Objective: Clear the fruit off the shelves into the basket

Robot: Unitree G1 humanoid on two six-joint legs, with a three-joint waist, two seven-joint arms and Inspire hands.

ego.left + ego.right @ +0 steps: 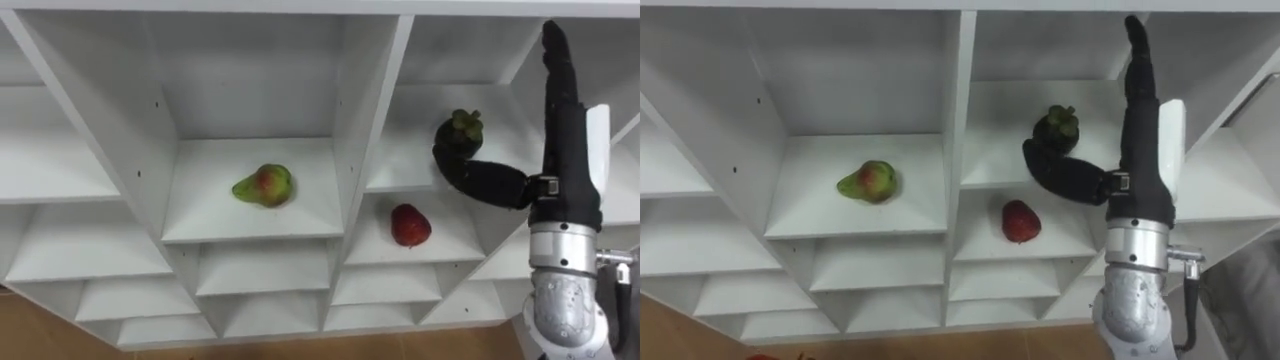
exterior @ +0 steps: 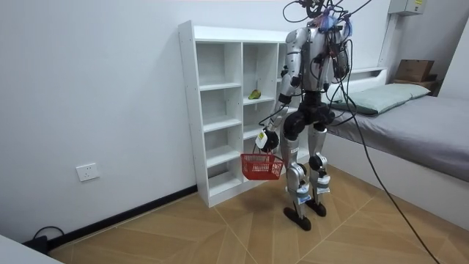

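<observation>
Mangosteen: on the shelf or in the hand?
On the shelf: the mangosteen rests there; the right hand is open, fingers straight, thumb beside it.

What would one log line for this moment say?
stance: at shelf | right hand: open, thumb by mangosteen | left hand: holds basket | pear, strawberry: on shelf

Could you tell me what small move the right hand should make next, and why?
Probably curl the fingers round the mangosteen: the right hand is open, thumb close by the fruit, fingers straight up, nothing held. The red basket hangs from the left hand.
</observation>
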